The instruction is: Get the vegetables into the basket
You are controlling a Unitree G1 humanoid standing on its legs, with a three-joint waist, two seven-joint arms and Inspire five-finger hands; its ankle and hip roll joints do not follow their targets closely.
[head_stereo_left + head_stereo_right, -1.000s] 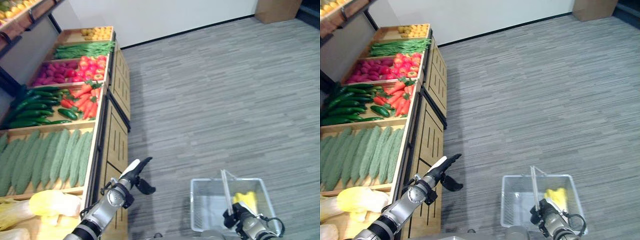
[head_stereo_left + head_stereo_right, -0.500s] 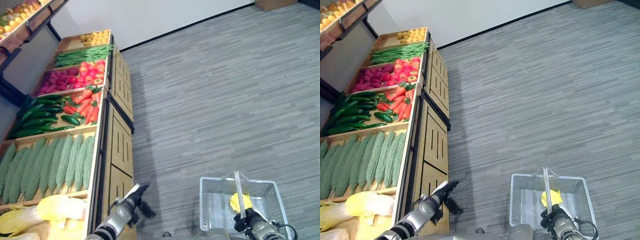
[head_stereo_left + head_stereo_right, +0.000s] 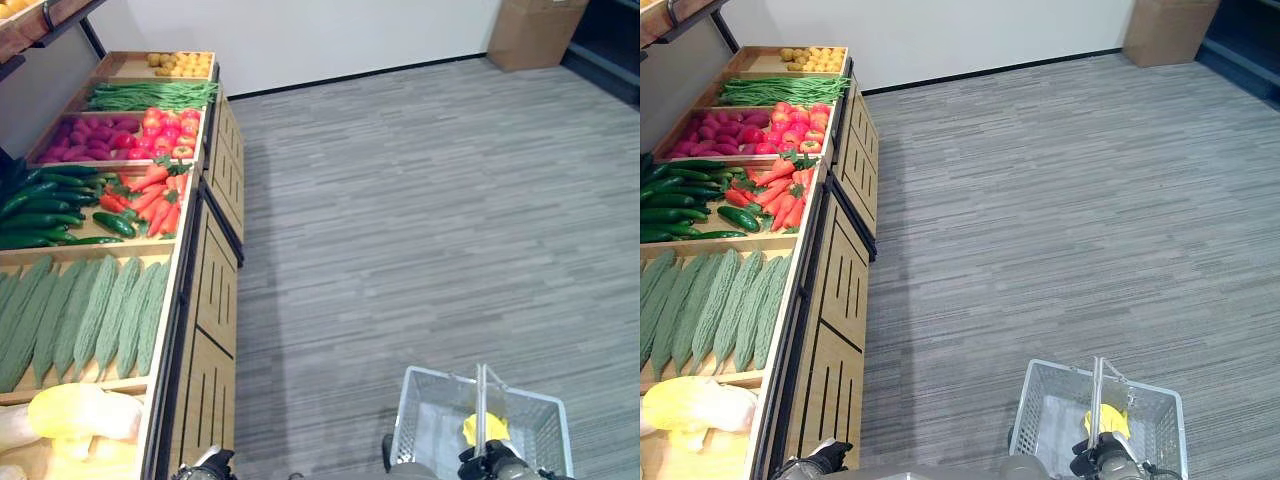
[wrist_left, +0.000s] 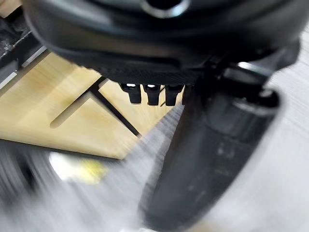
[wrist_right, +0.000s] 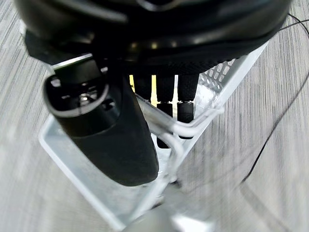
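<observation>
Since a second ago the left hand has dropped low beside the wooden stand, its fingers relaxed, holding nothing. Right hand curls round the handle of the white basket, a yellow vegetable inside. Beyond the left hand lie cucumbers, carrots and green beans.

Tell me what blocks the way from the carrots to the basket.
Nothing visible does. The carrots lie in an open bin on the wooden stand; bare floor separates it from the basket, whose top is open apart from the handle in the right hand.
</observation>
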